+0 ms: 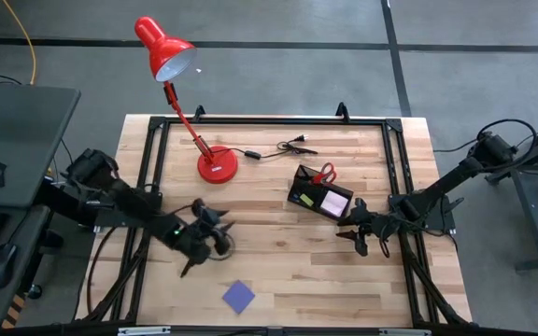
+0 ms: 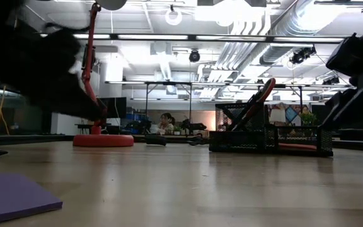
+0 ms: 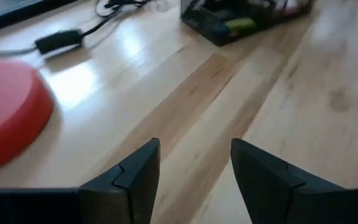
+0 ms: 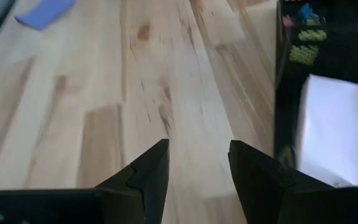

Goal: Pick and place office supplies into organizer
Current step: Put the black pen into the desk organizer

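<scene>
The black organizer (image 1: 318,193) stands right of the table's middle. Red-handled scissors (image 1: 326,174) stick up out of its far part, and a pink note pad (image 1: 333,202) lies in its near part. A blue-purple note pad (image 1: 239,296) lies flat on the wood near the front edge. My left gripper (image 3: 194,168) hovers open over bare wood left of centre (image 1: 219,239), pointing toward the organizer (image 3: 238,22). My right gripper (image 4: 197,165) is open too, just near-right of the organizer (image 1: 357,235), with nothing between its fingers.
A red desk lamp stands on its round base (image 1: 218,166) at the far left of centre, and its black cable and plug (image 1: 288,146) run along the far side. A black metal frame (image 1: 392,159) borders the table. Bare wood lies between the two grippers.
</scene>
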You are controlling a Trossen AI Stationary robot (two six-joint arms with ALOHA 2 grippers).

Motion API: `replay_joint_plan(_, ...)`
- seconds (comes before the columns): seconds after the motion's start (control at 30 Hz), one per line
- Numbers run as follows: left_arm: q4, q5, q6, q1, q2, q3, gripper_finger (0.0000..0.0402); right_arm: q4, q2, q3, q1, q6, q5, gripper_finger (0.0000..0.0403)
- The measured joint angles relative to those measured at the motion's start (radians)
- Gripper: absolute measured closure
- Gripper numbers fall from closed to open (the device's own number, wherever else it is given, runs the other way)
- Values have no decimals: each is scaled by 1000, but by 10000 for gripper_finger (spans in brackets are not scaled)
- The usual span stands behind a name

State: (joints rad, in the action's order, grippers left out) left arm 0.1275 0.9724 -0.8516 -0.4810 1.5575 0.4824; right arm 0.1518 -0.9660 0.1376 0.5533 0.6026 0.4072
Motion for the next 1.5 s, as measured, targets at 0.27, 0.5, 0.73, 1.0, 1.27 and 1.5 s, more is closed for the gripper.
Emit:
replay_joint_plan(0.27, -4, 111, -151, -214, -80, -37, 218, -15, 3, 1, -10, 0, -4, 237)
replay_joint_plan(0.5, -64, 167, -258, -350, -65, -37, 218, -19, 5, 0, -17, 0, 1, 243)
replay_joint_plan(0.73, -69, 26, -217, -354, -65, -36, 218, -23, 5, 0, -16, 0, 2, 246)
replay_joint_plan(1.0, -30, 52, -441, -382, -41, -36, 218, -28, 5, 0, -16, 0, 2, 240)
replay_joint_plan(1.27, -136, 110, -742, -451, 65, -23, 218, -29, 5, 0, -16, 0, 2, 246)
replay_joint_plan(1.5, -793, 77, -1029, -470, 145, 249, 218, -29, 5, 0, -16, 0, 2, 243)
